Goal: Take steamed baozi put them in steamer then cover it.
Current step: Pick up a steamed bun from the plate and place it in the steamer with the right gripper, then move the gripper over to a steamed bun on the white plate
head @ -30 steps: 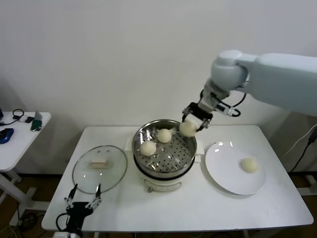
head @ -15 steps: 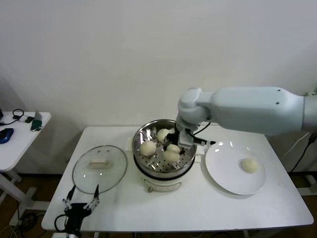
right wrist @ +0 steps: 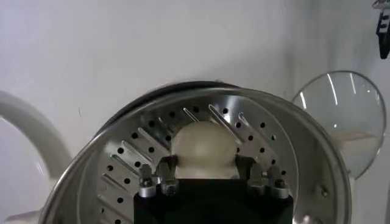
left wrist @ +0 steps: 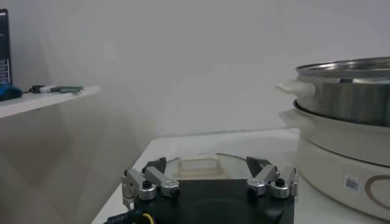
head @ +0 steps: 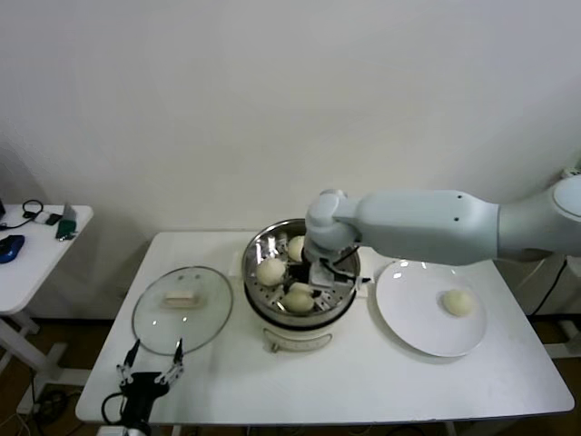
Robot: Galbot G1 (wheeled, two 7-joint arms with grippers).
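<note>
Fingers parting, I set a third baozi [head: 299, 299] on the steamer [head: 272, 320] tray.

Across the white table [head: 363, 381], my right arm has swung down from above the pot's far rim into the steel steamer within the last second. My right gripper [right wrist: 206, 176] sits low over the perforated tray, its jaws loosening either side of the bun, which looks released or nearly so. Two more buns [head: 270, 271] lie beside it; the last baozi [head: 457, 302] waits on the plate [head: 408, 327]. The cover [head: 182, 308] lies on the table near my left gripper [left wrist: 209, 184], idle, fingers spread wide. One fetch remains, then covering.
</note>
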